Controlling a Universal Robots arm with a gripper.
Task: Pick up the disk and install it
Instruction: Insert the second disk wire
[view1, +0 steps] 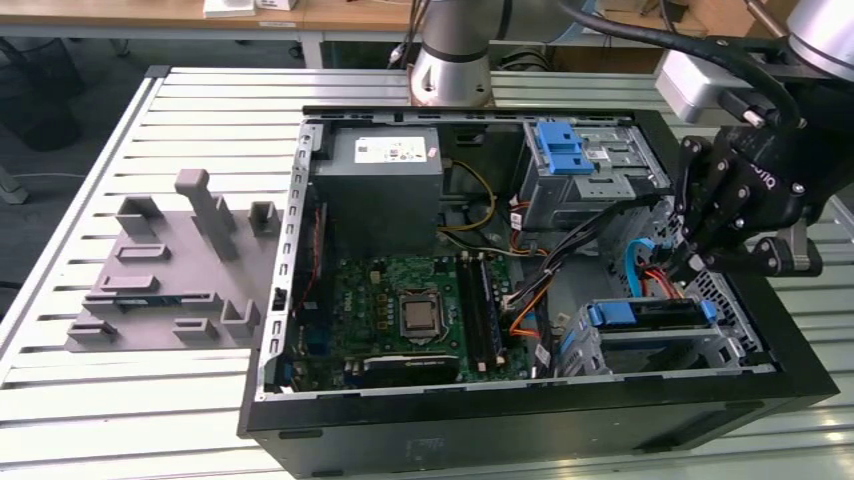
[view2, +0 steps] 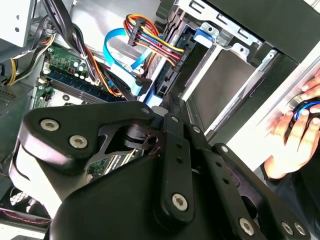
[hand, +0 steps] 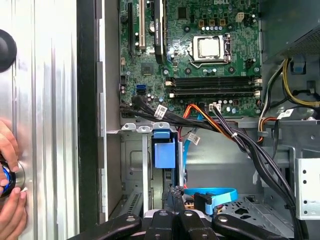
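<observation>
Trouble is most likely to come from the cabling around the bay; the gripper (view1: 678, 268) hangs over the corner of the open computer case (view1: 287, 300) at the exterior view's right, its jaws drawn narrow and, as far as I can judge, holding nothing; in both wrist views the fingertips look closed together just above the bay. The disk (view1: 654, 316) lies in the lower bay directly beneath, its blue carrier (hand: 164, 154) showing at the bay's mouth; whether it is fully seated I cannot tell. A blue flat cable (hand: 212, 192) loops right beside the fingertips, and a bundle of coloured wires (view2: 150, 37) crosses close by; a descent with the jaws this narrow could snag either one or press on the carrier instead of straddling it. The motherboard (view1: 414, 310) sits far enough away that a small sideways slip would not strike it. A person's hand (hand: 10, 200) rests on the table just outside the case wall, on a round blue-and-black object; a swing of the arm that way could hit it.
</observation>
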